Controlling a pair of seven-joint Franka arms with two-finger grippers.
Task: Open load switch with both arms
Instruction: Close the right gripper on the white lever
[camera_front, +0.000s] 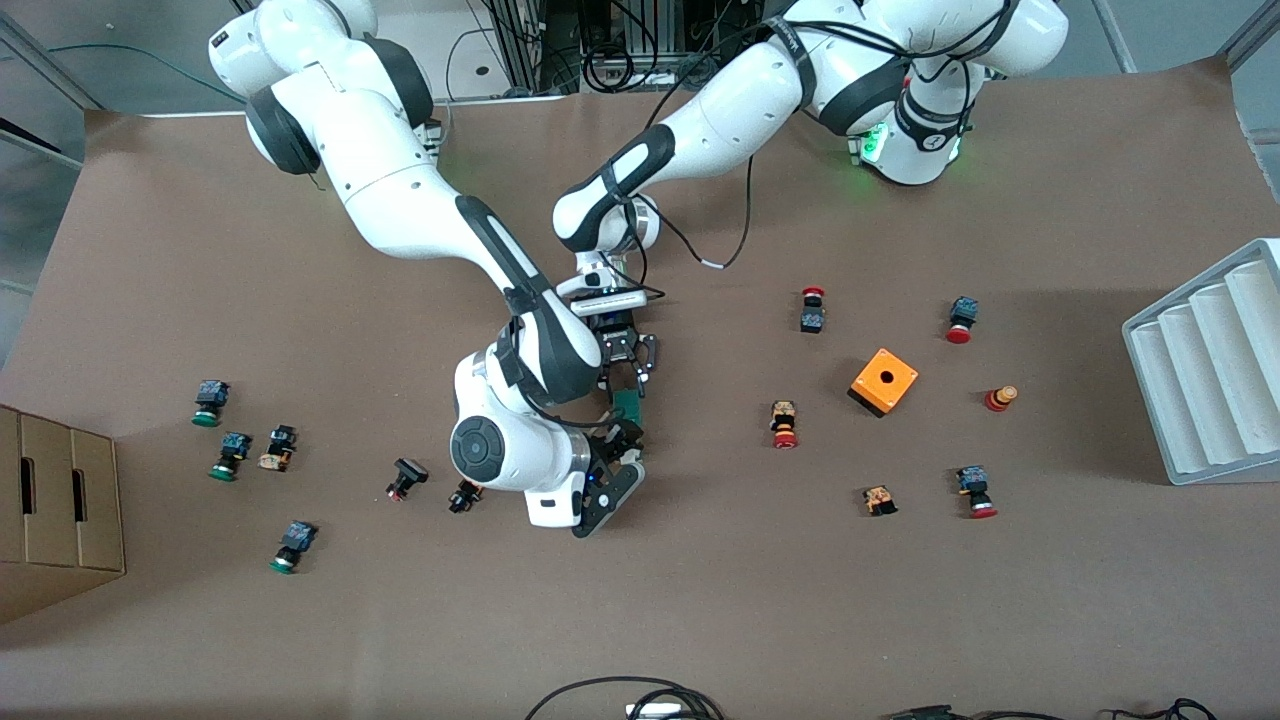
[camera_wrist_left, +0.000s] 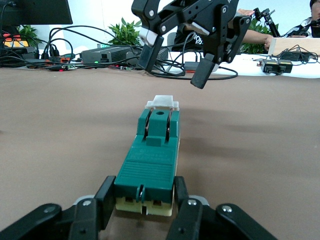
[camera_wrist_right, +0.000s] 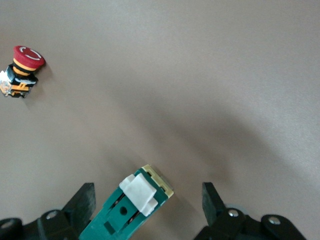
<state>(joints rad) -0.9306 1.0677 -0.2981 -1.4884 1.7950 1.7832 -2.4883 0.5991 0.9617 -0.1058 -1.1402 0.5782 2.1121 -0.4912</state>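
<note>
The narrow dark-green rectangular load switch (camera_wrist_left: 152, 165) lies mid-table; the left gripper (camera_wrist_left: 144, 202) is clamped on its base end; the right gripper (camera_wrist_right: 149, 205), jaws wide and empty, hovers over its white piece (camera_wrist_right: 140, 194); opening is not yet done.

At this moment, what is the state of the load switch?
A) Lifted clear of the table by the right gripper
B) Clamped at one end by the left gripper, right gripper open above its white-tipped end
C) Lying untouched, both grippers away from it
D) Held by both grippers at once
B: the left gripper is shut on one end of the load switch, while the right gripper hangs open over the white-tipped end.
</note>
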